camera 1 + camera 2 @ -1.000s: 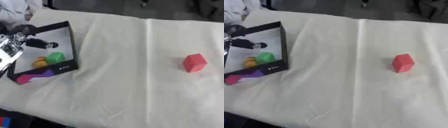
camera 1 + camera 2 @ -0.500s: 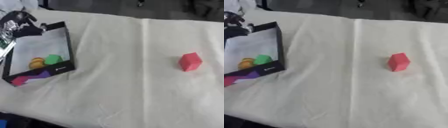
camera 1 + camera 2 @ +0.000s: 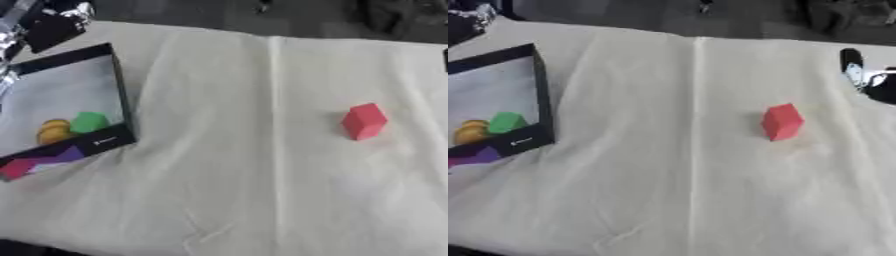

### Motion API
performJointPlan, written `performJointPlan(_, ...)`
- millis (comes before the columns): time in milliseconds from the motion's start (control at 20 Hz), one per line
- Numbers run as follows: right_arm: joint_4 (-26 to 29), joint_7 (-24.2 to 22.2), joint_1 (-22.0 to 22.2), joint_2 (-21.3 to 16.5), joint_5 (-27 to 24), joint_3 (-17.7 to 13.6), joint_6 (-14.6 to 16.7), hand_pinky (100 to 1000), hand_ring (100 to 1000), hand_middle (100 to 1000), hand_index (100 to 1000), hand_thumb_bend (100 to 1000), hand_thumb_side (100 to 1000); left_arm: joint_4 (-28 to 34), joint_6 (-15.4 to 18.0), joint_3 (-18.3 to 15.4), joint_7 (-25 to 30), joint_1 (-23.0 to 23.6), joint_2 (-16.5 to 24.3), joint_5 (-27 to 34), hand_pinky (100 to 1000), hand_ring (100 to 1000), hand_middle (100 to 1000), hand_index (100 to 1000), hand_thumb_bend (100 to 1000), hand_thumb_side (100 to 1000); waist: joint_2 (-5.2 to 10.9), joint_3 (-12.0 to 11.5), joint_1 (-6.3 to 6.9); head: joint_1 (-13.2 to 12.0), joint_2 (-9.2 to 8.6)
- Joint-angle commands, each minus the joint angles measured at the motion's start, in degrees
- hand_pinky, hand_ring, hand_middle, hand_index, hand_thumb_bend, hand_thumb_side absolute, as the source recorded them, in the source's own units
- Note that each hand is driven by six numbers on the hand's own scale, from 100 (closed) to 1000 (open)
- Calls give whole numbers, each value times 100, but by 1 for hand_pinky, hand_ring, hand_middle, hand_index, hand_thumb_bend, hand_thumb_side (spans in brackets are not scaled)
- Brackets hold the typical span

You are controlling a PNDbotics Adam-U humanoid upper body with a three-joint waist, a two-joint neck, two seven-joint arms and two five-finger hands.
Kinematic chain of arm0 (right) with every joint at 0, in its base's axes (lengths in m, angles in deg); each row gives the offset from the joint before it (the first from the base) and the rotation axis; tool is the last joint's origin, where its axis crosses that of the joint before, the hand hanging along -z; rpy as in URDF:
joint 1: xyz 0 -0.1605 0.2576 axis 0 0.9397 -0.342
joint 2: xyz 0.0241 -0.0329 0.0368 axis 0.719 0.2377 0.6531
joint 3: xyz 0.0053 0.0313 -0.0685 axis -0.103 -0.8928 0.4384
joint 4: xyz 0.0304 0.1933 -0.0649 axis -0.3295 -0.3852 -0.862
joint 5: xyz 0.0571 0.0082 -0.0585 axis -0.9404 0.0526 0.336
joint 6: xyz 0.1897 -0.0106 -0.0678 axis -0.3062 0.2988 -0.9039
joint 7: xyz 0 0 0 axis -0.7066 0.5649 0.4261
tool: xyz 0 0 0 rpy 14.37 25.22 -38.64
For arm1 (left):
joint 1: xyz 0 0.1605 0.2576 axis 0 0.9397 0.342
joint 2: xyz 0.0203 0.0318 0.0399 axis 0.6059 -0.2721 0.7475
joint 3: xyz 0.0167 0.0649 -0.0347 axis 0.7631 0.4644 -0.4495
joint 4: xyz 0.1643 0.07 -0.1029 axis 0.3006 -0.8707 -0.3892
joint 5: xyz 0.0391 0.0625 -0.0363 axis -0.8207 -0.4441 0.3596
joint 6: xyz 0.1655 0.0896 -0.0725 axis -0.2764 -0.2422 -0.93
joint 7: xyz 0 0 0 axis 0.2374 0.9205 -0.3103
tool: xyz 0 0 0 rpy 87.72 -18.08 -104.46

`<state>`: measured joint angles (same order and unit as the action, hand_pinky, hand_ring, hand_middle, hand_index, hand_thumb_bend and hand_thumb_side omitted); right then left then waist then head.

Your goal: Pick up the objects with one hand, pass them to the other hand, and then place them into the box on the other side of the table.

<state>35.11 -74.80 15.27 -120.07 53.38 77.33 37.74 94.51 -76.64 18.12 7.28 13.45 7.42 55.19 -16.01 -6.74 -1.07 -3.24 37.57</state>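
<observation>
Over on the left the left hand [image 3: 52,25] hangs above the far corner of the black-walled box [image 3: 122,107], clear of it and holding nothing that I can see; whether its fingers are straight or curled I cannot tell. Inside the box a green block [image 3: 88,121] sits touching a yellow-orange piece [image 3: 54,131], so that side looks served. The red block [image 3: 364,120] stands alone on the cream tablecloth [image 3: 236,190], well apart from the box. At the right edge the right hand [image 3: 861,75] shows dark fingers pointing about level, seemingly relaxed, near that block, likely next to grasp it.
</observation>
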Motion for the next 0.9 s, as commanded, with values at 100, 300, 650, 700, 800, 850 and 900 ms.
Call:
performJointPlan(100, 83, -384, -116, -295, -102, 35, -14, 984, 962, 943, 935, 328, 110, 692, 358, -141, -226, 153, 130, 394, 892, 870, 652, 766, 100, 692, 42, -16, -41, 275, -129)
performJointPlan(300, -64, -737, 37, -639, -167, 497, 275, 1000, 970, 941, 939, 350, 100, 1251, 696, -181, -550, -72, -322, 747, 893, 870, 650, 761, 100, 698, -83, -233, -119, 768, -270)
performJointPlan(650, -730, -1362, -421, -480, 413, 1163, 897, 1000, 968, 943, 942, 366, 100, 1384, 1320, -43, -944, 48, -517, 1372, 893, 868, 646, 756, 100, 696, -169, -296, -126, 884, -367)
performJointPlan(700, -793, -1449, -470, -457, 500, 1162, 982, 1000, 969, 944, 942, 370, 100, 1384, 1407, -43, -968, 62, -502, 1459, 893, 868, 646, 756, 100, 695, -184, -305, -126, 889, -384)
performJointPlan(800, -920, -1626, -567, -418, 676, 1116, 1125, 1000, 968, 941, 942, 383, 100, 1385, 1569, -39, -1006, 103, -461, 1636, 894, 868, 645, 755, 100, 695, -208, -325, -125, 900, -408)
performJointPlan(850, -989, -1716, -611, -399, 767, 1079, 1178, 1000, 970, 941, 942, 393, 100, 1385, 1615, -41, -1025, 123, -441, 1726, 894, 868, 644, 755, 100, 695, -216, -332, -126, 903, -411)
performJointPlan(900, -1063, -1805, -653, -384, 855, 1041, 1219, 1000, 971, 942, 942, 404, 100, 1385, 1643, -47, -1042, 136, -423, 1814, 894, 869, 644, 755, 100, 695, -222, -336, -127, 903, -414)
